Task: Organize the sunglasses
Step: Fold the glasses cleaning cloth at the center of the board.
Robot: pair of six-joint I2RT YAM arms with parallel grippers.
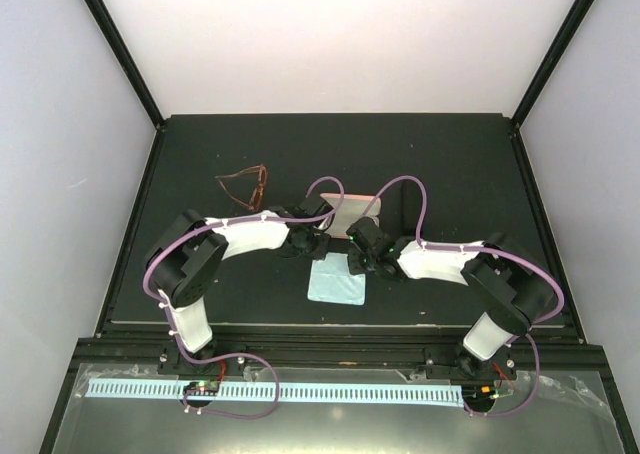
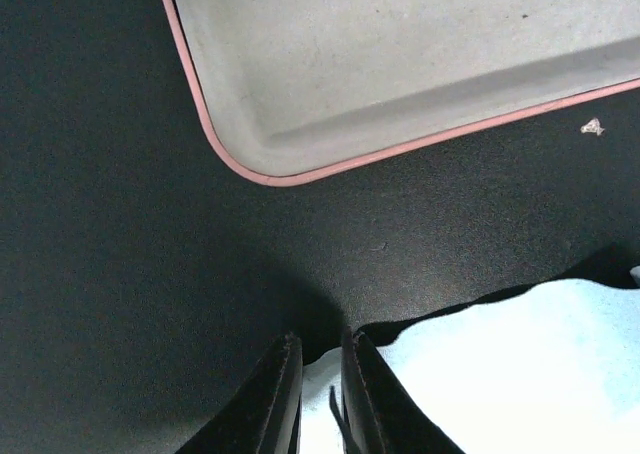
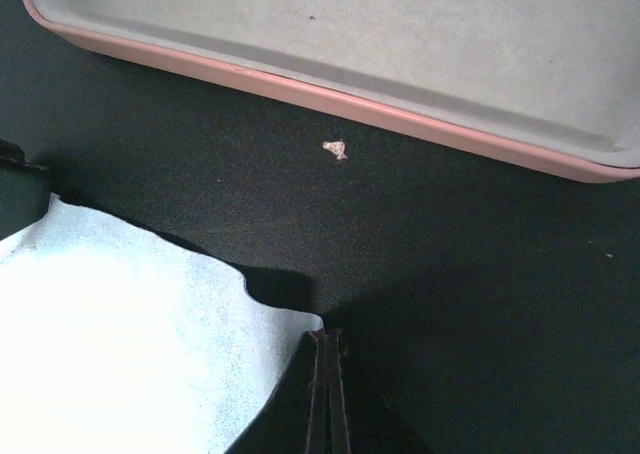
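Observation:
The brownish-amber sunglasses point(image 1: 245, 186) lie unfolded on the black mat at the back left, away from both grippers. The red-pink pair is out of view. My left gripper point(image 1: 322, 242) point(image 2: 320, 342) is over the far left corner of a light blue cloth point(image 1: 337, 284) point(image 2: 520, 364); its jaws stand a narrow gap apart with the cloth's corner between them. My right gripper point(image 1: 356, 257) point(image 3: 328, 332) is shut on the cloth's point(image 3: 110, 334) far right corner. An open pink case point(image 1: 365, 206) point(image 2: 400, 54) point(image 3: 400, 34), empty where it shows, lies just beyond both grippers.
A small pale crumb point(image 3: 336, 150) point(image 2: 593, 127) lies on the mat between the cloth and the case. The mat's raised edge point(image 1: 300, 324) runs along the front by the arm bases. White walls enclose the back and sides.

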